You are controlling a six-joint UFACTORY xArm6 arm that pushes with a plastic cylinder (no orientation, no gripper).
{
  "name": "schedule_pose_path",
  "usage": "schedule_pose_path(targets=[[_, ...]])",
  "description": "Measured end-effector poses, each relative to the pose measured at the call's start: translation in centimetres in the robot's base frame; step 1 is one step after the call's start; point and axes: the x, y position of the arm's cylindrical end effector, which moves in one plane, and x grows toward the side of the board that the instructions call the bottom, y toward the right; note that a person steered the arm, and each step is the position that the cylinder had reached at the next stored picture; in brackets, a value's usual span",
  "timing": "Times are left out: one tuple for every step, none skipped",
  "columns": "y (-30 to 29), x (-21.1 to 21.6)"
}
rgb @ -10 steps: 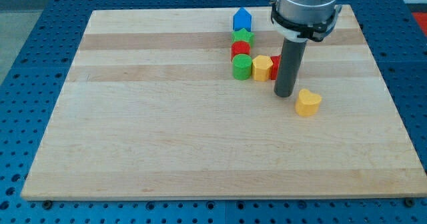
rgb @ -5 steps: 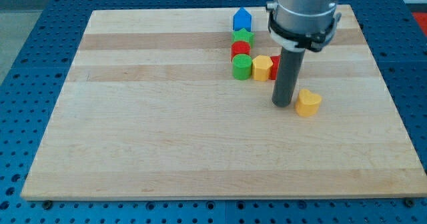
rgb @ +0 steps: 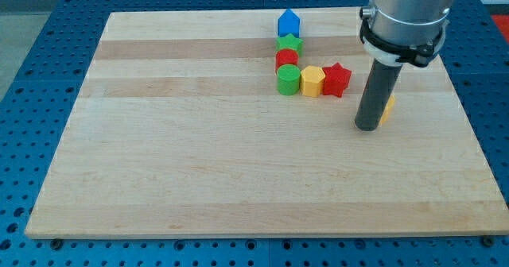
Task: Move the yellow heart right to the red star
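The yellow heart [rgb: 387, 108] lies at the view's right, mostly hidden behind my rod; only a yellow sliver shows at the rod's right edge. My tip [rgb: 367, 127] rests on the board in front of the heart, toward the view's bottom, right against it. The red star [rgb: 336, 79] lies up and left of the tip, at the right end of a row of blocks, apart from the heart.
Left of the red star sit a yellow hexagon [rgb: 312, 82] and a green cylinder [rgb: 288, 79]. Above them stand a red block [rgb: 286, 59], a green star [rgb: 289, 43] and a blue house-shaped block [rgb: 288, 22]. The wooden board [rgb: 199, 156] ends close to the view's right.
My tip has swung from the heart's left side, to the right, to just in front of it. It now covers most of the heart. The red star, hidden before, is in full view.
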Motion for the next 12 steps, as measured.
schedule_pose_path(targets=[[0.0,0.1],[0.1,0.2],[-0.2,0.2],[-0.3,-0.1],[-0.3,-1.7],[-0.3,-2.6],[-0.3,-2.8],[-0.3,-2.8],[-0.3,-1.0],[-0.3,0.4],[2.3,0.2],[3.3,-0.9]])
